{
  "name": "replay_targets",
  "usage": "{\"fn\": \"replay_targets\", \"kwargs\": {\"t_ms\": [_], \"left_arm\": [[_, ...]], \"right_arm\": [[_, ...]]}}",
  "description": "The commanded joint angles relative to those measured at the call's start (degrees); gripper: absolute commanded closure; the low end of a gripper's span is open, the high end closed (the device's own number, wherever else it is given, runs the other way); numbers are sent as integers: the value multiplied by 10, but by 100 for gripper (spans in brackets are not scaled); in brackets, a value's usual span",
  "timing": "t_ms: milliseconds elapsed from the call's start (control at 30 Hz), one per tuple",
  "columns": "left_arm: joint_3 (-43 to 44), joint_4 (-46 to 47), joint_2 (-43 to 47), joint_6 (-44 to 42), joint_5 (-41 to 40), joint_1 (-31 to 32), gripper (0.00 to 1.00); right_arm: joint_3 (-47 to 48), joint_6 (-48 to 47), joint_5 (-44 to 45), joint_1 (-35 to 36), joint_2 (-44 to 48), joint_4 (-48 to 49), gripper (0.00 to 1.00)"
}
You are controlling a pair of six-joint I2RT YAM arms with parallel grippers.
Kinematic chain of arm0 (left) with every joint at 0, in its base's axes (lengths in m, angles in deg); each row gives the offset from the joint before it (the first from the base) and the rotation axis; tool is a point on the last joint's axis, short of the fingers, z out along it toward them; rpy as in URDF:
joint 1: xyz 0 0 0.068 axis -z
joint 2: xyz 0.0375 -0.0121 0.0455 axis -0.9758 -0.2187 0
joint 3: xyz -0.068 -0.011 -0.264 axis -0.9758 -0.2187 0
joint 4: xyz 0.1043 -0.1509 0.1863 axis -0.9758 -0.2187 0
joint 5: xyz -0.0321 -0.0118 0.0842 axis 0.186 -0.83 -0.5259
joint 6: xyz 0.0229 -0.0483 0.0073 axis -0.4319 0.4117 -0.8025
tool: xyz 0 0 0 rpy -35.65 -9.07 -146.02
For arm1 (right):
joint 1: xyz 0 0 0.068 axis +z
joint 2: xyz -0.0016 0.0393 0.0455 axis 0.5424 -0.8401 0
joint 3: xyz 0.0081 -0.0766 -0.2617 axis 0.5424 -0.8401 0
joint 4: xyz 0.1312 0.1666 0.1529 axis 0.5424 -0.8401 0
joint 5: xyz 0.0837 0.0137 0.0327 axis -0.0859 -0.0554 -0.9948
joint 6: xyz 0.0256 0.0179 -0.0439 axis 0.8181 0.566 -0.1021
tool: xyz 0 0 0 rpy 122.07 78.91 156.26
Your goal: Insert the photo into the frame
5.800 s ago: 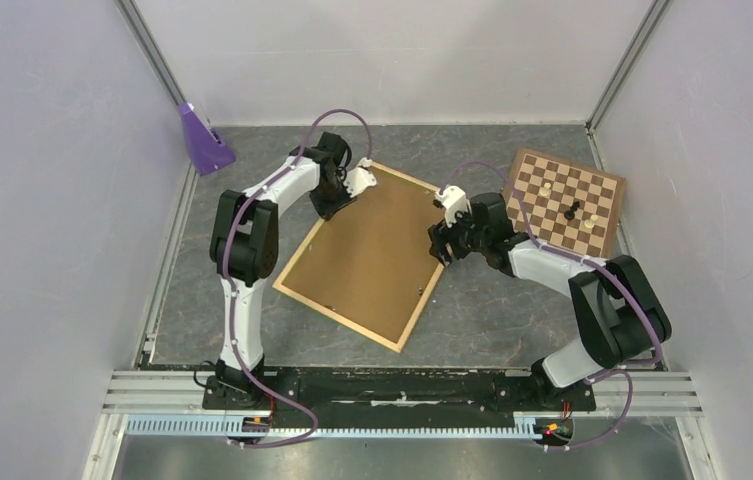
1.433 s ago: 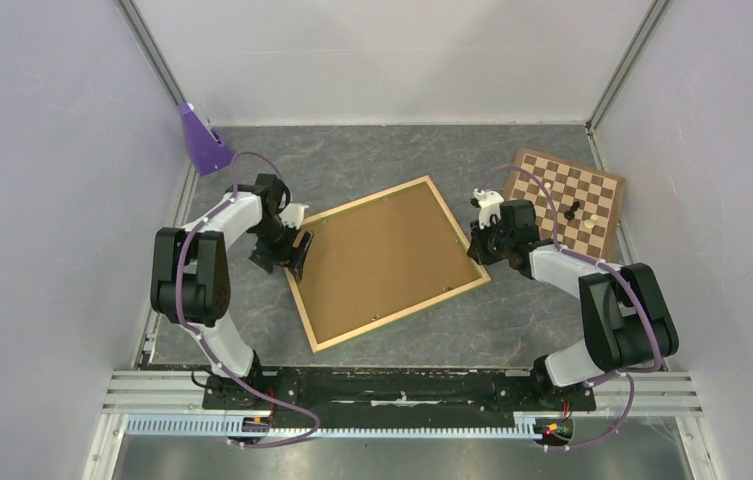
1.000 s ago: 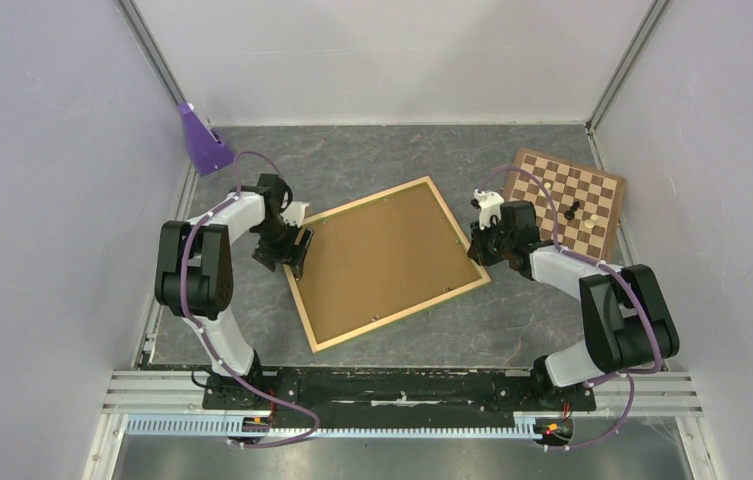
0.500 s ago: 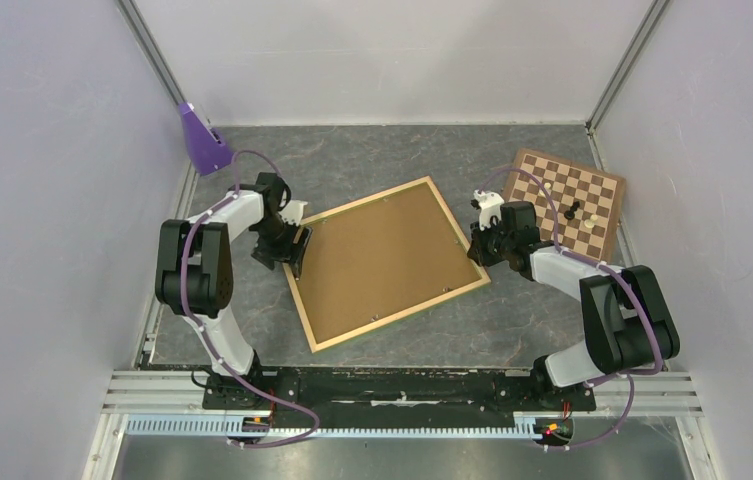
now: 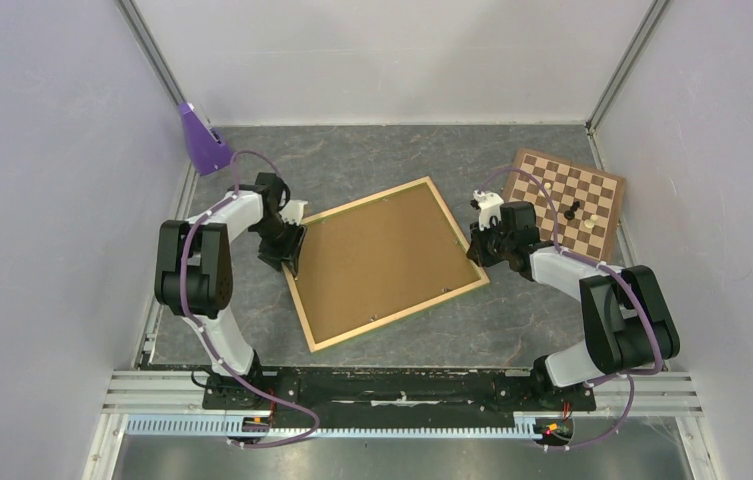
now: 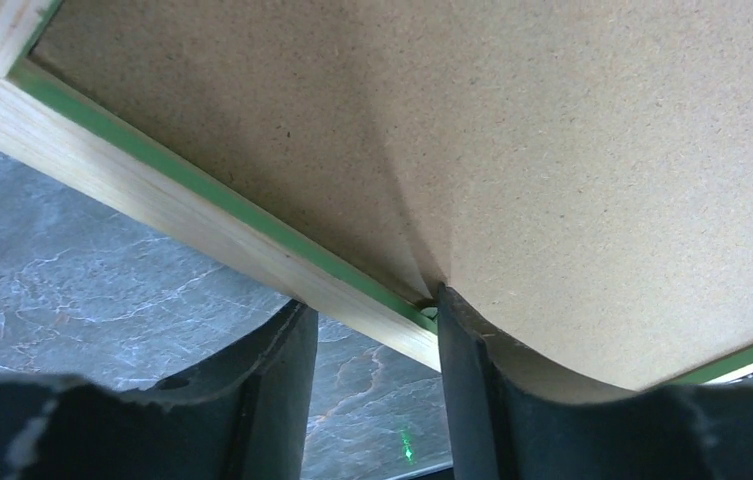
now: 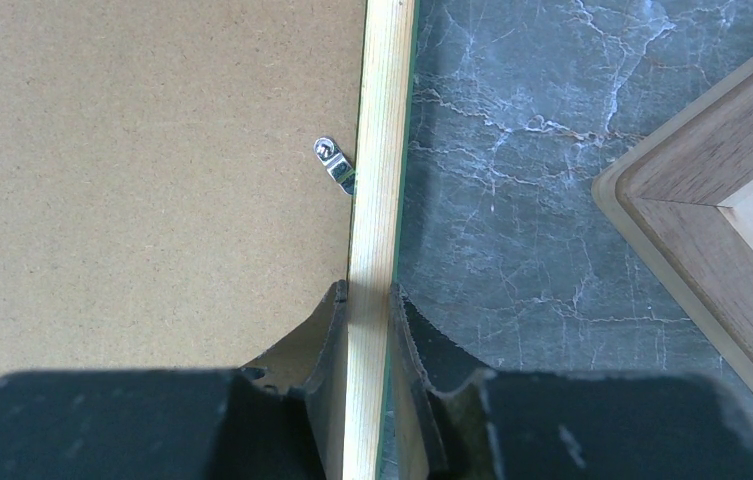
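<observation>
Frame (image 5: 400,315) of thin pale wood lying flat and back-up in the middle of my grey marbled desk (image 5: 392,150), turned at an angle, with a plain brown hardboard panel (image 5: 382,260) filling its opening. A bright green strip shows along the inner edge of the rail in the left wrist view. My left pincer (image 6: 370,300) is at the frame's left rail with its fingers apart. The outer finger (image 6: 272,390) stands clear of the wood over bare desk, and the inner finger (image 6: 467,400) has its tip at the seam where rail meets panel. The panel lies flat at that tip. My right pincer (image 7: 367,288) is at the frame's right corner, jaws drawn in on either side of the pale rail and clamped on it. A small metal tab (image 7: 332,162) sits on the panel just beside that rail, a little ahead of the fingers. A brown-and-cream chessboard (image 5: 564,200) lies near the right arm at the desk's far right, carrying a few small pieces. A purple object (image 5: 202,140) stands at the far left corner.
</observation>
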Motion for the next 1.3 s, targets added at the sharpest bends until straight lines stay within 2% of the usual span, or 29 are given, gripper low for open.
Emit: {"fn": "replay_targets", "kwargs": {"t_ms": [0, 133, 233, 300, 467, 567, 733, 933, 1267], "left_arm": [[-9, 9, 16, -3, -11, -6, 53], [-19, 10, 14, -16, -2, -6, 57], [-30, 20, 15, -13, -1, -6, 57], [-33, 27, 20, -6, 7, -6, 51], [-21, 34, 18, 12, 25, -6, 20], [-14, 34, 10, 16, 23, -6, 16], [-12, 39, 8, 20, 14, -6, 14], [-15, 42, 14, 22, -19, -7, 20], [-27, 36, 25, 5, -28, -9, 27]], "right_arm": [[-4, 0, -18, 4, 20, 8, 86], [-5, 0, -17, 3, 22, 8, 86], [-5, 0, -19, 4, 21, 9, 86], [-4, 1, -20, 3, 18, 9, 86], [-4, 1, -19, 3, 17, 9, 86], [-4, 1, -19, 4, 19, 9, 86], [-4, 0, -20, 4, 18, 9, 86], [-4, 1, -22, 3, 18, 9, 86], [-4, 0, -20, 3, 17, 9, 86]]}}
